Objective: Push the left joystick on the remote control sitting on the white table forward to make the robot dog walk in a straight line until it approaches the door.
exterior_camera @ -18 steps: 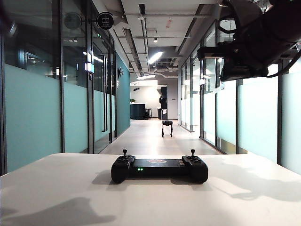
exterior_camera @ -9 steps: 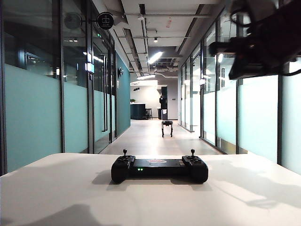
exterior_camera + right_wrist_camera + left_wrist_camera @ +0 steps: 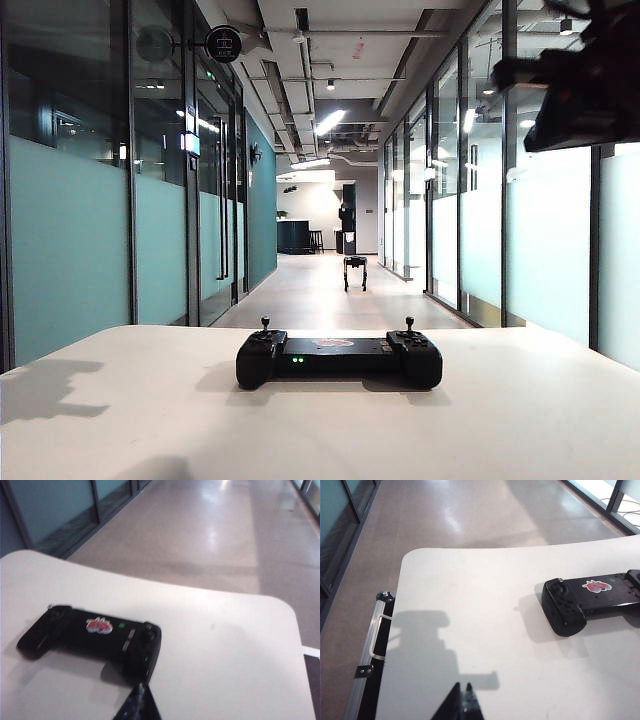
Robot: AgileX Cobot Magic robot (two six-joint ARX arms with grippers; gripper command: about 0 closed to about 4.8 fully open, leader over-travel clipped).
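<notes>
Both closed claws, left claw (image 3: 464, 700) and right claw (image 3: 137, 700), hover on either side of the remote control (image 3: 339, 358). The robot dog (image 3: 355, 271) stands far down the corridor, so the push looks done.

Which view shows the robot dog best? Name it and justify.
The exterior view: the robot dog stands small but whole far down the corridor, beyond the remote control. Neither wrist view shows it; both see only the white table, controller and nearby floor.
</notes>
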